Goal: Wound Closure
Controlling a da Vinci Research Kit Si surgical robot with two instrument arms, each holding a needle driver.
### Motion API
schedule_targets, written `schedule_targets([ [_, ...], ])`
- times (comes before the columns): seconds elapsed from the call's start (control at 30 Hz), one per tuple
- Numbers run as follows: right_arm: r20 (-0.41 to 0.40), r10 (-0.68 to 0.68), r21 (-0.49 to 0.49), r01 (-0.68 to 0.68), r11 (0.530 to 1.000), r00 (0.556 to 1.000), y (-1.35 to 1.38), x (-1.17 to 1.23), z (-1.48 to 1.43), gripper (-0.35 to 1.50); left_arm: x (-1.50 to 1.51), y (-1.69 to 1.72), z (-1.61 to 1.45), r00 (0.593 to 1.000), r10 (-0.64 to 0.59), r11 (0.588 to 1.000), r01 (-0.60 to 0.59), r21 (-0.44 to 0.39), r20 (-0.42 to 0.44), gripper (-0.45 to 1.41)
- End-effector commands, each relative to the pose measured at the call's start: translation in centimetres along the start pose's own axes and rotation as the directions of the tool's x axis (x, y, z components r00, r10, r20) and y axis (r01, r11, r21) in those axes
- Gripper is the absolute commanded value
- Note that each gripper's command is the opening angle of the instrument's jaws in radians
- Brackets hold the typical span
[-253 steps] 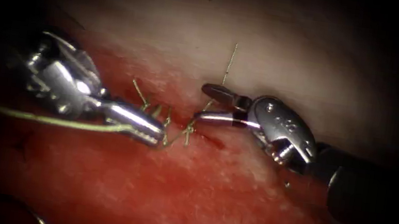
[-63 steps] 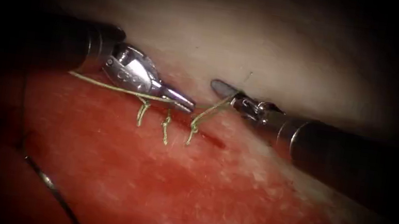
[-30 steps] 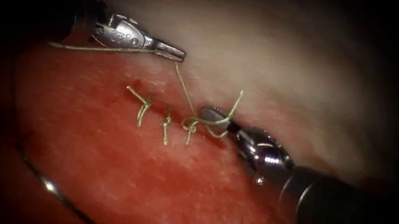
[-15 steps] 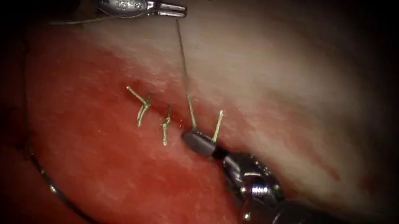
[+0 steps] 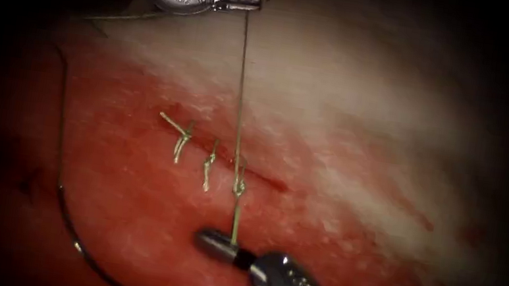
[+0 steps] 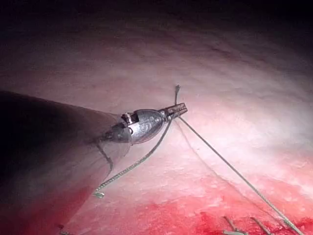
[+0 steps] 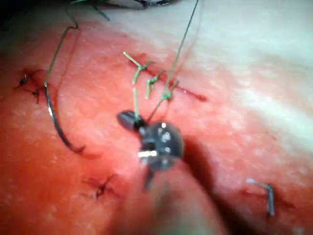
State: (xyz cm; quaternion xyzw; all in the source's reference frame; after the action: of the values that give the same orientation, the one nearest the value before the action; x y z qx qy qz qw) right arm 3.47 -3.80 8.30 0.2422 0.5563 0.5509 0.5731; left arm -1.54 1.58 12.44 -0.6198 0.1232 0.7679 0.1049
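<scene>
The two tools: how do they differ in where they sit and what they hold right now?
The left tool sits above the cut over pale tissue; the right tool sits below the cut over the red fluid. The left tool holds the long thread that trails off toward the needle; the right tool holds the short end just below the knot. Both are shut on thread, stretched straight between them; the needle lies free on the tissue.

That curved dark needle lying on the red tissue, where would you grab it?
Probably at mid-curve of the curved dark metal needle, nearer its threaded end, coming from straight above: it lies flat and free on the tissue, left of the cut. The left end effector and right end effector are both shut on the green thread.
</scene>
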Motion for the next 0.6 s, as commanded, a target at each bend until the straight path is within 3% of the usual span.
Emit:
schedule_targets([
  [0.03, 0.002, 0.004, -0.002, -0.004, 1.0, 1.0, 0.0, -0.02, 0.07, -0.35, -0.08, -0.05, 0.1, 1.0, 0.005, 1.0, -0.005, 0.004, 0.0, -0.45],
  [0.6, -0.05, -0.041, -0.017, 0.04, 0.999, 0.998, 0.26, 0.16, 0.14, -0.35, -0.44, -0.49, 0.48, 0.999, 0.025, 0.999, -0.026, 0.043, 0.027, -0.45],
])
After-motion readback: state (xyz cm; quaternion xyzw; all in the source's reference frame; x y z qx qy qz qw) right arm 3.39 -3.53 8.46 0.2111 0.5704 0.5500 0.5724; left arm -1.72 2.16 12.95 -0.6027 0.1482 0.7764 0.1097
